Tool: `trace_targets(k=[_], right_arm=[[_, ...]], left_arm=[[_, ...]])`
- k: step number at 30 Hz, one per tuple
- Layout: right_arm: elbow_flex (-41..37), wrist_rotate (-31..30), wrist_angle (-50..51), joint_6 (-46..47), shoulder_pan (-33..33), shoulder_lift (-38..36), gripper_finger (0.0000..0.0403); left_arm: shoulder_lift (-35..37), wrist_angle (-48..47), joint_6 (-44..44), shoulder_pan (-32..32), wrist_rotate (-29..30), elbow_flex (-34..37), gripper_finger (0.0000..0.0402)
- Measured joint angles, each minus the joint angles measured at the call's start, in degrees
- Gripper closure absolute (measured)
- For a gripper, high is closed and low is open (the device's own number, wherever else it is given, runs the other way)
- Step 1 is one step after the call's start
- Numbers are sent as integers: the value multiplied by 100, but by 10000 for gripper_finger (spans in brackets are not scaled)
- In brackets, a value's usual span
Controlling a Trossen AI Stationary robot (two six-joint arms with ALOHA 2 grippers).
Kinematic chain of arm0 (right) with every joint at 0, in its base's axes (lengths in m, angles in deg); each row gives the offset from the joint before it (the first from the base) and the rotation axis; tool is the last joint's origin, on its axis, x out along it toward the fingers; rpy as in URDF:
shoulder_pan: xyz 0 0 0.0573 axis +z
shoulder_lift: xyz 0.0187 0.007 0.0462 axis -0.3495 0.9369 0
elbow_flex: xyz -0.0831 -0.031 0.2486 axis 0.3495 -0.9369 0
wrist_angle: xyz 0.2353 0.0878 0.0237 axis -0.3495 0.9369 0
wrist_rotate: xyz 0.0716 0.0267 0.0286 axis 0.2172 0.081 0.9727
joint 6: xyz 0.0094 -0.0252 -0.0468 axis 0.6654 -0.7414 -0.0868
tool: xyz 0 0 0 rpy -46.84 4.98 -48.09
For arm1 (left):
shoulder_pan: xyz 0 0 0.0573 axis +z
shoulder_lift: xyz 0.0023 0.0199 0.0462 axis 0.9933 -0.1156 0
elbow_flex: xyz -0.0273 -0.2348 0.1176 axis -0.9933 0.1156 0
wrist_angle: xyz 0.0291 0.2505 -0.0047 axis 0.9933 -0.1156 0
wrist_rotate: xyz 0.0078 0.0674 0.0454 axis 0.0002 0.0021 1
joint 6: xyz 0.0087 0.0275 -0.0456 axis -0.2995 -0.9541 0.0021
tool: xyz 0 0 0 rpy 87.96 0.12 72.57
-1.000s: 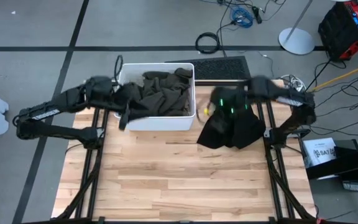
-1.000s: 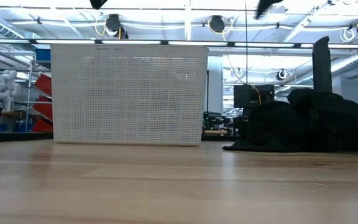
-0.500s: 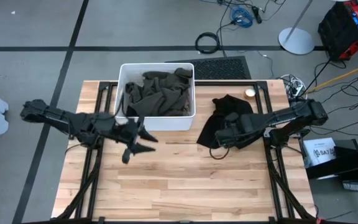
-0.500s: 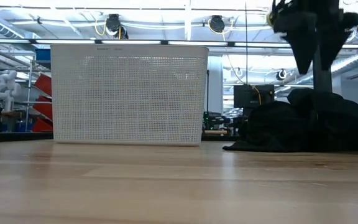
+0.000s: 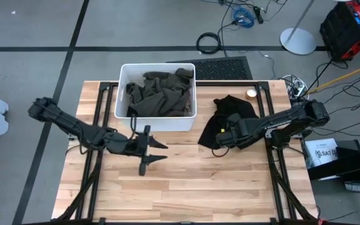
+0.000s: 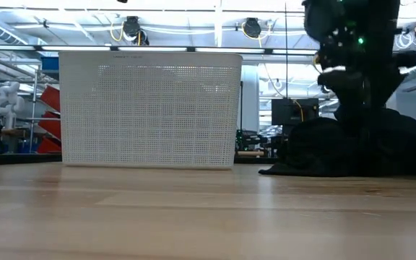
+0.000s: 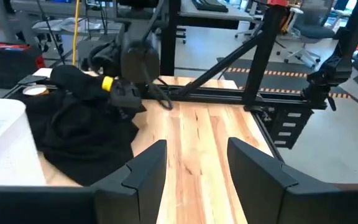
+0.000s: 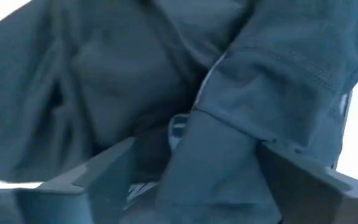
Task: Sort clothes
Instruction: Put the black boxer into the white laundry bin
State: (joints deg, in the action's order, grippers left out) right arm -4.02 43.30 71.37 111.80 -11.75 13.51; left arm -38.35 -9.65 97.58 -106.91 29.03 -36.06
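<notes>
A white bin [image 5: 157, 123] at the table's far middle holds dark olive clothes [image 5: 158, 94]. To its right a black garment [image 5: 237, 111] lies crumpled on the wood, also seen in the low view [image 6: 316, 148]. My right gripper [image 5: 220, 139] is down at the garment's near left part, open, with dark cloth filling the space between its fingers [image 8: 191, 168]. In front of the bin my left gripper [image 5: 153, 152] hovers over bare wood, open and empty [image 7: 194, 168], pointing toward the black garment [image 7: 79, 134]. My right gripper comes at the black garment from above, slanting down. Its open fingers stand on either side of a raised fold [image 8: 229, 118]. Whether the fingers touch the cloth, I cannot tell.
A small roll of tape [image 5: 251, 94] sits at the far right beside the garment. A black mat [image 5: 224, 67] lies behind the bin. The near half of the wooden table [image 5: 192, 184] is bare.
My left gripper has left the bin's left side, sinking and moving toward the near edge and the right, out over the wood. My right gripper has dropped from above the black garment onto its near left part and rolled about its own axis.
</notes>
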Motion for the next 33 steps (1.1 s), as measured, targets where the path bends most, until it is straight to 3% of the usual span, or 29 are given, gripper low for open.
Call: trace_targets(k=[4, 10, 11, 18, 25, 29, 33], right_arm=[[-386, -54, -139, 128, -105, 0, 154], [-593, 233, -98, -61, -139, 0, 365], [-574, 270, -110, -161, -125, 0, 383], [29, 493, -90, -338, 136, 2, 399], [1600, 536, -212, -556, 1012, 2, 400], [2386, 317, -766, -748, 1598, 2, 401], [2697, 228, -1797, -1390, 2065, 2, 402]], left_arm=[[-175, 85, -88, -11, -67, 0, 223], [-328, 48, 336, -11, -88, 0, 223], [-328, 70, 342, -11, -97, -1, 223], [-328, 185, 346, -11, -101, -2, 223], [-328, 208, 350, -11, -178, -4, 223], [-328, 218, 352, -17, -311, -4, 223], [-328, 332, 327, -22, -462, -4, 223]])
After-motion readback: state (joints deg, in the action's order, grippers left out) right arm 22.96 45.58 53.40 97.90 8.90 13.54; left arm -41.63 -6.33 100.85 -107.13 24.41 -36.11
